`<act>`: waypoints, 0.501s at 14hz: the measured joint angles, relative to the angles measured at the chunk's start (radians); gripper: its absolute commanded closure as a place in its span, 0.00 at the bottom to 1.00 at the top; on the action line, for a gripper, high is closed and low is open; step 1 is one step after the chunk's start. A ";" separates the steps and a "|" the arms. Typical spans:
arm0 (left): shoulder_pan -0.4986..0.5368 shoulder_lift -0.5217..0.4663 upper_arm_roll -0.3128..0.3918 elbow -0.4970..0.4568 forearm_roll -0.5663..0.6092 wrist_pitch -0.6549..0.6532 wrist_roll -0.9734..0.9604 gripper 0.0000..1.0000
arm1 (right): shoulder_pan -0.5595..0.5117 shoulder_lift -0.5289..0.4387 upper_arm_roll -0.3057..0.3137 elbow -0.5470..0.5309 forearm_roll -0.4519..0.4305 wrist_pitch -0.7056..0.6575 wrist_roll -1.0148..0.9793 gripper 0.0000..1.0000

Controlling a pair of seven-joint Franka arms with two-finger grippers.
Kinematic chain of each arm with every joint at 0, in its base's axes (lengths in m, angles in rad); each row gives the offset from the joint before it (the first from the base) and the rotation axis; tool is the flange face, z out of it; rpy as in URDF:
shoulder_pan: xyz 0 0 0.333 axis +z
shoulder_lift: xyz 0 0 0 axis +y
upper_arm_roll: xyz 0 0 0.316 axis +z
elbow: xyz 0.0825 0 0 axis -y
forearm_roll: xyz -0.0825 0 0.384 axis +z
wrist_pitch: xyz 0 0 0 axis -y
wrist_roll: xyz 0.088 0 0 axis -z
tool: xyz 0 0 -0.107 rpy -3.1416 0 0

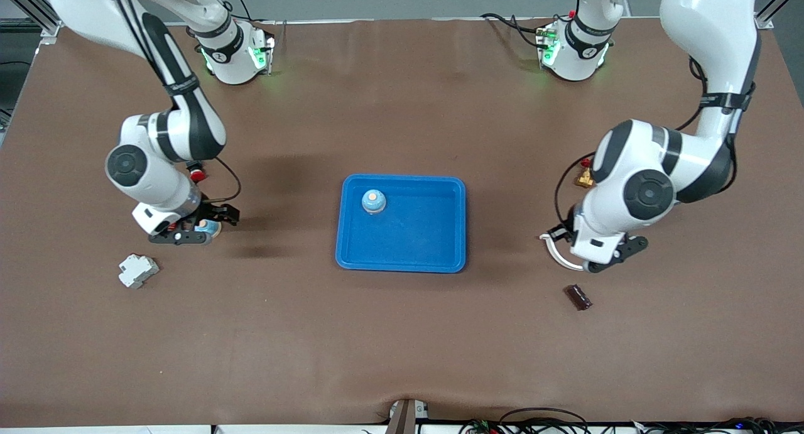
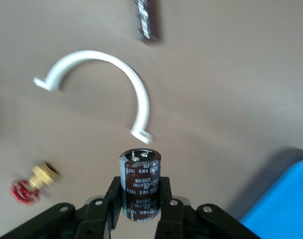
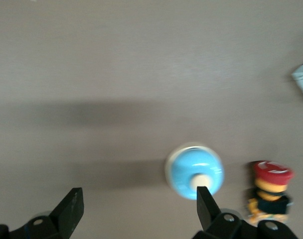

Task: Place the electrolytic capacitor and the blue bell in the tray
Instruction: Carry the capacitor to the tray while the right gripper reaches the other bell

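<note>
The electrolytic capacitor [image 2: 140, 185] is clamped in the left gripper [image 2: 140, 209], above the white clip [image 2: 109, 84]. The right gripper [image 3: 136, 206] hangs spread wide over a blue bell [image 3: 195, 172]; another sits in the tray [image 1: 402, 258].

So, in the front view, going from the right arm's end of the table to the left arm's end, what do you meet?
Grey-white block → right gripper, open by a blue bell → blue tray → left gripper, shut on the capacitor. What overlaps the grippers is left out.

Brown-covered table [image 1: 402, 346], grey surroundings
</note>
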 measured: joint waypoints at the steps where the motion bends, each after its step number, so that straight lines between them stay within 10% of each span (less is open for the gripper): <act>1: -0.021 0.004 -0.018 0.007 0.000 -0.002 -0.065 0.98 | -0.025 0.000 0.000 -0.001 0.000 0.006 -0.039 0.00; 7: -0.193 0.094 -0.025 0.064 0.000 0.000 -0.347 0.98 | -0.078 0.012 0.001 -0.054 0.001 0.107 -0.123 0.00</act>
